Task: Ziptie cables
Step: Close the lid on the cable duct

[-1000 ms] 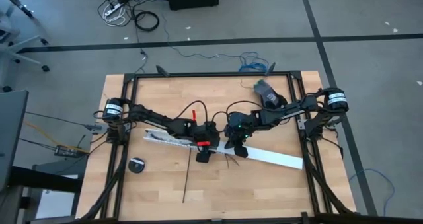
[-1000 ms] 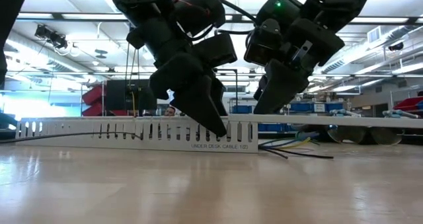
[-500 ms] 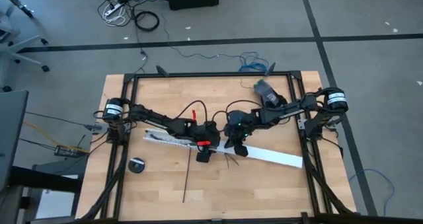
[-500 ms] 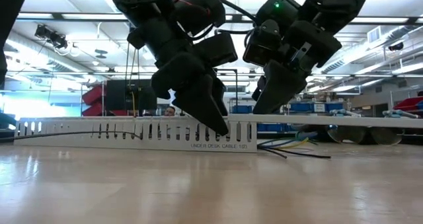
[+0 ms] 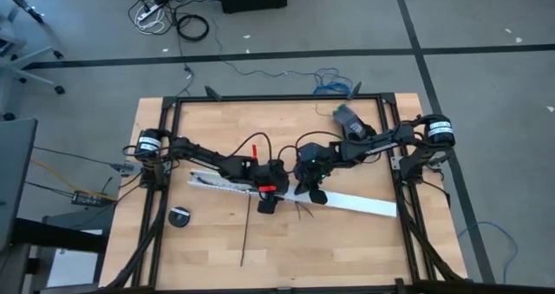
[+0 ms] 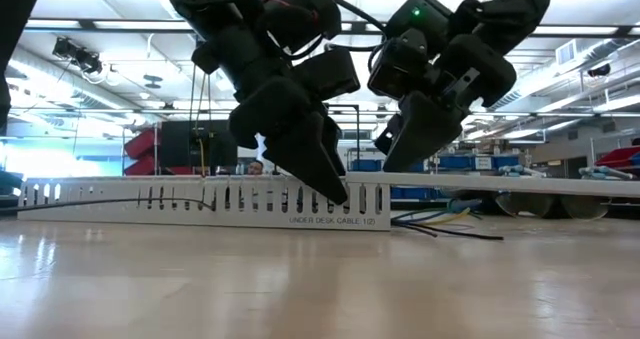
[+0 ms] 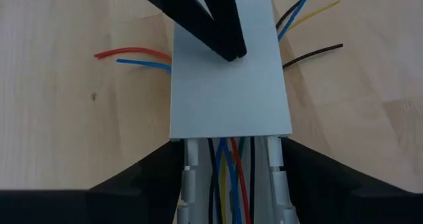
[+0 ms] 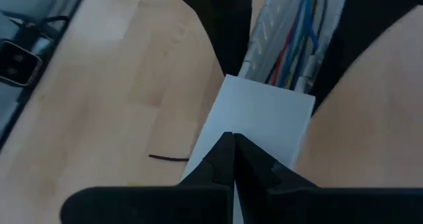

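Wooden table (image 5: pixel 217 242), one white channel (image 5: pixel 364 206), one ziptie (image 5: pixel 244 233); left tool (image 5: pixel 267 204) spread astride channel, right tool (image 5: pixel 314 195) clenched empty

The table (image 5: pixel 347 242) is pale wood, smooth, with a soft sheen. The channel (image 7: pixel 228 92) under the right claw (image 8: pixel 232 148) looks like matt white plastic. Cables (image 7: pixel 228 178) wear glossy coloured sheaths. Claw fingers (image 7: pixel 211 19) are matt black.

A flat white cover (image 7: pixel 230 95) hides only part of the cables (image 7: pixel 228 174).
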